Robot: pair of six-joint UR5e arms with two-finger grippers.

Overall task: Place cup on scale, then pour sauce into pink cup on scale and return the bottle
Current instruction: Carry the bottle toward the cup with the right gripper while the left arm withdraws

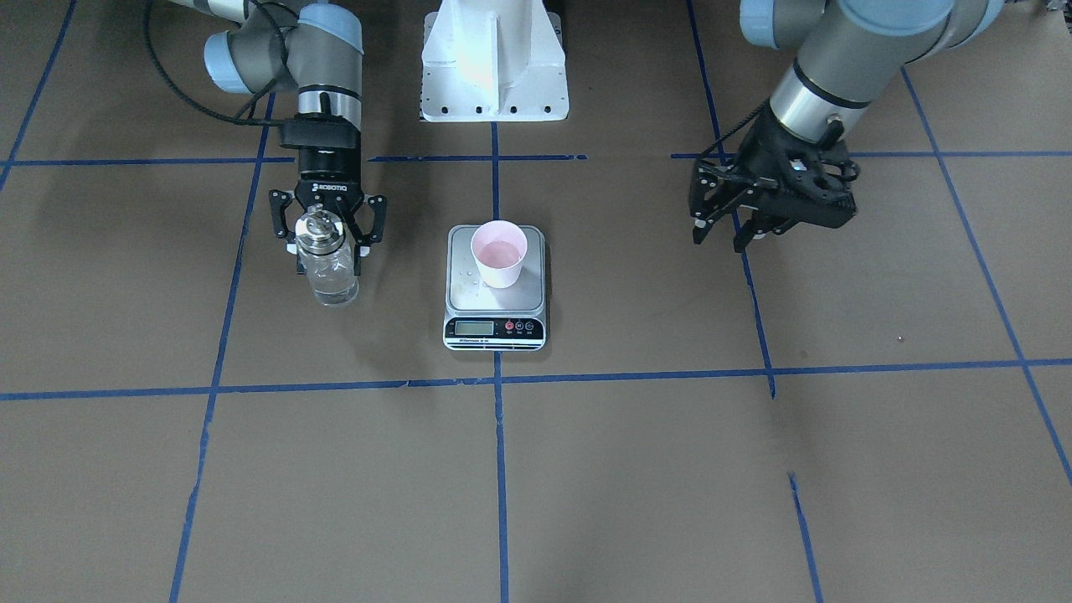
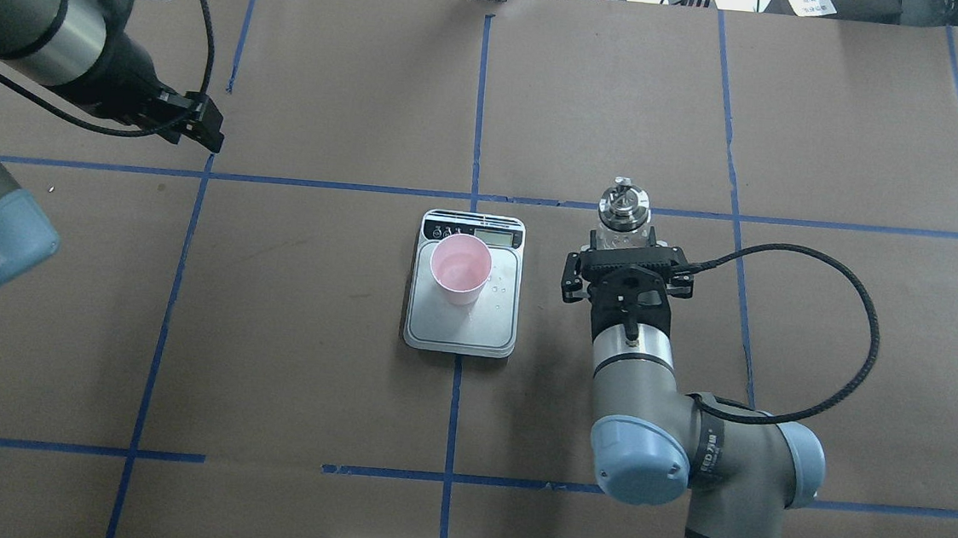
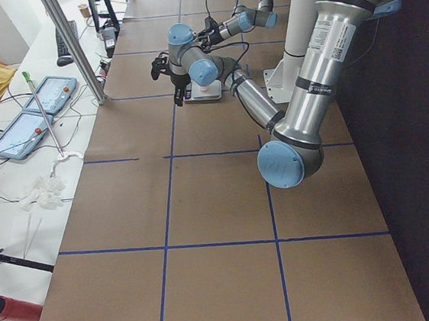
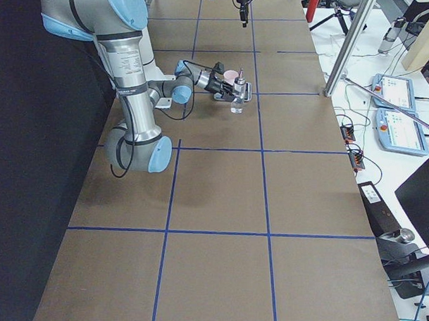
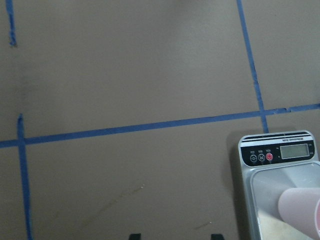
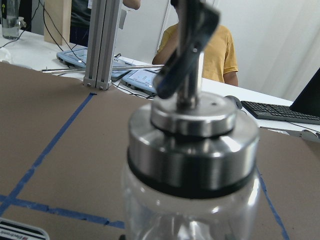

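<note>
The pink cup stands upright on the silver scale, with a little clear liquid in it. It also shows in the overhead view and the left wrist view. The clear glass bottle with its silver spout cap is held upright above the table, to the scale's right in the overhead view. My right gripper holds it from the robot's side, fingers against its sides. The bottle fills the right wrist view. My left gripper is open and empty, far off to the scale's other side.
Small droplets lie on the scale platform. The white robot base stands behind the scale. Blue tape lines cross the brown table cover. An operator in a yellow shirt and tablets are beyond the far edge.
</note>
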